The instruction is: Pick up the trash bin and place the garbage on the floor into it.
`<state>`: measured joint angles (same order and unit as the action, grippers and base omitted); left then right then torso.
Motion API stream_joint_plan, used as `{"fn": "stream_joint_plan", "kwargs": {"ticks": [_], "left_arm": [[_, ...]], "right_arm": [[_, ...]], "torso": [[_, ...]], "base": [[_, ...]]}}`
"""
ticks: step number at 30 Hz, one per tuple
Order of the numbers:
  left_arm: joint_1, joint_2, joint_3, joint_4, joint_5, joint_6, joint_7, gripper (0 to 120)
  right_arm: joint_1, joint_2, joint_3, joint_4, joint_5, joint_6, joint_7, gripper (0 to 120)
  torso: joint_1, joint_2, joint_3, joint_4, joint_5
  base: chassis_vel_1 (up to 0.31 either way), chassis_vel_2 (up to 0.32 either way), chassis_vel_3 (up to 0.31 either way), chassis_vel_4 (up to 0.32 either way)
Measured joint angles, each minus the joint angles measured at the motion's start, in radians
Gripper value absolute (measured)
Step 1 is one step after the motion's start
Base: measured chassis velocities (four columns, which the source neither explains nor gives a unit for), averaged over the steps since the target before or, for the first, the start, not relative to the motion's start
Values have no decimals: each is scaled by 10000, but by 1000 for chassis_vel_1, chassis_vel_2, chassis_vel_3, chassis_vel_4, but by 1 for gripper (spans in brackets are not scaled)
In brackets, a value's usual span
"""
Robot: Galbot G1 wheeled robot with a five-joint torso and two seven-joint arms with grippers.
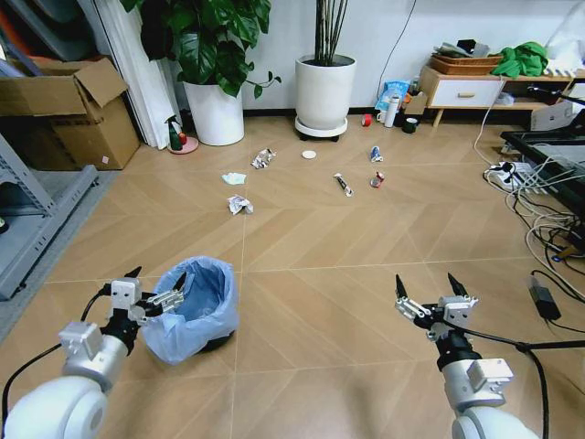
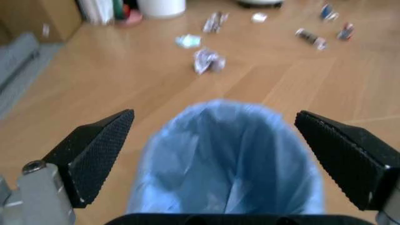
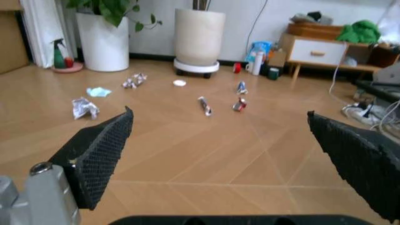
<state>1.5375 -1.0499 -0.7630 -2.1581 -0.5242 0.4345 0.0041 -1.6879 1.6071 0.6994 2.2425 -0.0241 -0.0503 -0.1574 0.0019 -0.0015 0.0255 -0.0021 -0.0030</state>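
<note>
Trash bin (image 1: pixel 192 311) sits on the floor (image 1: pixel 347 302) low on my left side, close in front of me. It is small and round, dark at the base, with a crinkly light blue bag lining it and spilling over the rim; the bag's mouth gapes wide and I see only blue folds inside. From the left wrist view the bin (image 2: pixel 228 164) fills the space between my two dark textured fingers (image 2: pixel 93 154), which stand spread wide either side of it, not touching.

Left gripper (image 1: pixel 155 288) is at the bin's near-left rim, jaws apart, holding nothing I can see.

Right gripper (image 1: pixel 431 293) hangs over bare floor well to the right of the bin, fingers spread wide, empty.

Garbage lies farther out, well apart from the bin: a crumpled white paper (image 1: pixel 239 204) nearest, a pale blue scrap (image 1: pixel 234 178) beyond it, a crumpled foil wrapper (image 1: pixel 263 158), a white round lid (image 1: pixel 309 154), a dark tube (image 1: pixel 343 184) with whitish ends, a small red-silver can (image 1: pixel 377 179) and a blue packet (image 1: pixel 376 154).

Behind the litter stand two white planters (image 1: pixel 324 90) against the wall.
</note>
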Motion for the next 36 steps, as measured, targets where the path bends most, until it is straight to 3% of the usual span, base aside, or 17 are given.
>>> {"fn": "stream_joint_plan", "kwargs": {"ticks": [5, 8, 9, 13, 22, 28, 36], "left_arm": [[-705, 653, 348, 814, -883, 727, -203, 100], [-1755, 1190, 1177, 1629, -1781, 1339, -585, 100], [-1755, 1190, 1177, 1629, -1781, 1339, -585, 100], [-3436, 1421, 2379, 2979, -2535, 1811, -1139, 100], [-4845, 1775, 3300, 4720, -2673, 2268, -1204, 100], [-5185, 1973, 3511, 5230, -2765, 2764, -1145, 100], [-5669, 1776, 3725, 6086, -2673, 3053, -931, 100]], "right_arm": [[10, -264, 105, -159, 152, -82, 3, 100], [154, -604, 305, -306, 389, -198, 48, 100], [154, -604, 305, -306, 389, -198, 48, 100], [333, -887, 524, -551, 506, -279, 118, 100], [388, -801, 633, -808, 524, -204, 152, 100], [440, -725, 534, -921, 486, -149, 151, 100], [461, -662, 373, -1077, 424, -115, 130, 100]], "torso": [[0, 0, 0, 0, -1], [0, 0, 0, -2, -1], [0, 0, 0, -2, -1], [0, 0, 1, -4, -1], [0, 0, 0, -2, -1], [0, 0, 0, -1, 0], [0, 0, 0, -2, -3]], "base": [[0, 0, 0, 0], [0, 0, 0, 0], [0, 0, 0, 0], [0, 0, 0, 0], [0, 0, 0, 0], [0, 0, 0, 0], [0, 0, 0, 0]]}}
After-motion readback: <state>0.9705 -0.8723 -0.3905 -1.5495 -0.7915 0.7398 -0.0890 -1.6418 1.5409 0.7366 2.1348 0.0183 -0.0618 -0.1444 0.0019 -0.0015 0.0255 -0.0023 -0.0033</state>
